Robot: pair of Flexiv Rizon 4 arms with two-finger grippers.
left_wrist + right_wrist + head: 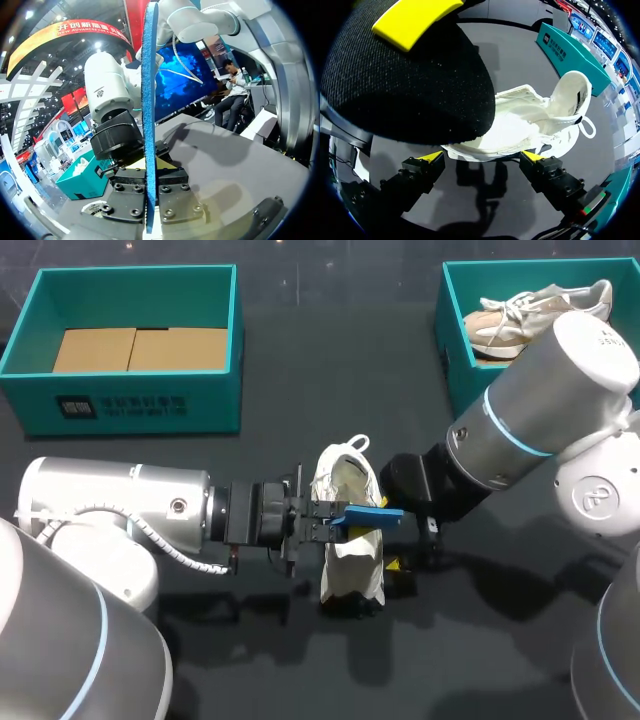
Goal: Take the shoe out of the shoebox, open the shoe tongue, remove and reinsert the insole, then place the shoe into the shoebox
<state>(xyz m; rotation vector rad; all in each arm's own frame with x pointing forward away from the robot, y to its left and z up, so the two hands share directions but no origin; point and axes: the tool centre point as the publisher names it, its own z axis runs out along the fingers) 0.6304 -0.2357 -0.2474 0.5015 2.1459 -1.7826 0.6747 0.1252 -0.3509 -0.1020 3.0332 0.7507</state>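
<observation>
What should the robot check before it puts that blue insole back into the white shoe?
1. Insole clamped in left gripper: ok.
2. Shoe resting on table: ok.
3. Shoe mouth open: ok.
4. Insole lined up with shoe: not ok, it looks crosswise above it.
5. Right gripper steadying shoe: cannot tell.

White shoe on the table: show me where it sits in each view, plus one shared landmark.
Head view: white shoe mid-table, crossed by the blue insole.
Left wrist view: not visible; the insole, edge-on in the left tool, fills the middle.
Right wrist view: ahead of the right tool, partly behind a black object.
Shared landmark: the dark table, in all three.
</observation>
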